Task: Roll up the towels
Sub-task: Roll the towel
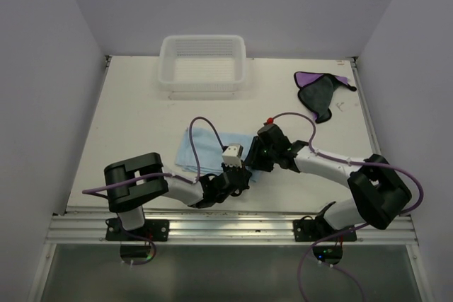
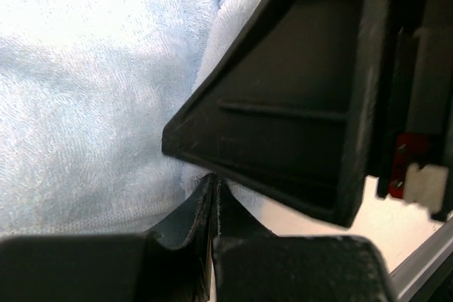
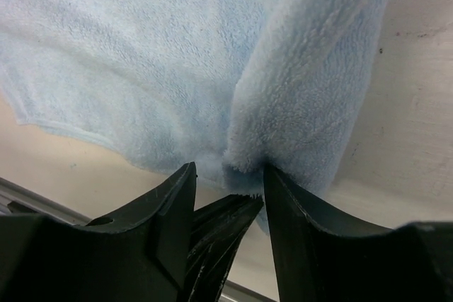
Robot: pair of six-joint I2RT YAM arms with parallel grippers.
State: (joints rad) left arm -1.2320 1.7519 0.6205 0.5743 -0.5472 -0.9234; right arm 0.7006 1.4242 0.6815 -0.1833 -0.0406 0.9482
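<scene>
Towel of light blue (image 1: 202,148) lies on the surface (image 1: 127,125) near its front edge, one side folded into a thick ridge. My right tool (image 3: 230,171) stands half open around this ridge. My left tool (image 2: 214,178) is pressed shut at the hem, perhaps pinching it; I cannot tell.

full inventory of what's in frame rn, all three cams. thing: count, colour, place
basket: 1, white, far middle of the table
light blue towel: 1, light blue, near middle, under both grippers, one edge folded over
purple towel: 1, purple with a dark grey side, far right, crumpled
table: 1, white, under everything
rail: 1, silver, near edge, arm bases on it
cables: several, purple, along both arms
left gripper: 1, black, shut, tips at the blue towel's edge
right gripper: 1, black, open, fingers either side of the towel's fold
</scene>
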